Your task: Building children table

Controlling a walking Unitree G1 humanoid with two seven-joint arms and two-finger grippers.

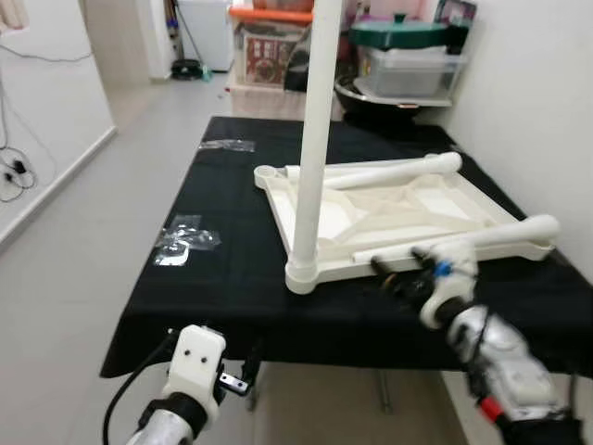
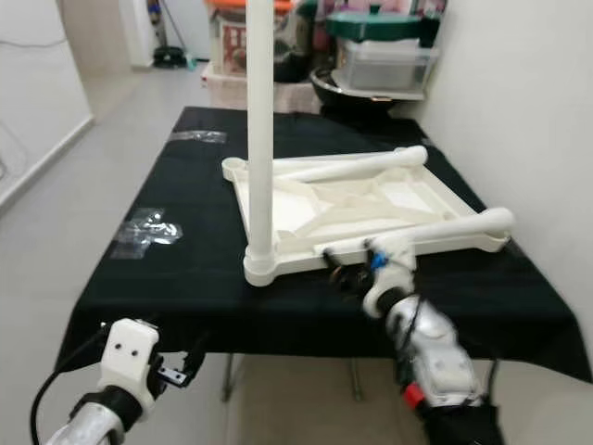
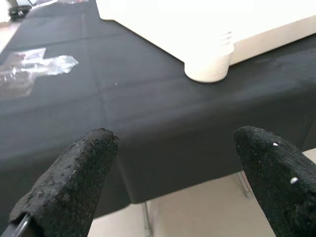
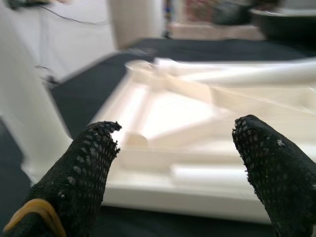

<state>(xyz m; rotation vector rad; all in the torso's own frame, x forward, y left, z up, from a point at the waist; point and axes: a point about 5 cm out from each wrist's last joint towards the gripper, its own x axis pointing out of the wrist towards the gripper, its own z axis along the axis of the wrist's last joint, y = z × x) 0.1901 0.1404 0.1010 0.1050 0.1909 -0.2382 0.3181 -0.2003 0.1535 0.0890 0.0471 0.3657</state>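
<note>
- The upturned white tabletop (image 1: 398, 218) lies on the black-draped table (image 1: 232, 278), one leg (image 1: 315, 139) fitted upright.
- Right gripper (image 1: 400, 269), spread wide, is near its edge; left gripper (image 3: 173, 182), also wide, hangs low.
- Loose legs (image 1: 389, 171) look light, stiff, slippery; grasp mid-shaft.

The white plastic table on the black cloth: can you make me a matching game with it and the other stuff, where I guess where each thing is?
Things:
1. upside-down white plastic tabletop
2. upright white plastic leg
3. clear crinkly sticky tape
4. right pincer

Places:
A. at the tabletop's near edge, fingers apart
B. flat on the black tablecloth
C. left of the tabletop, on the cloth
D. standing in the tabletop's near-left corner socket

Pairs: 1-B, 2-D, 3-C, 4-A
</note>
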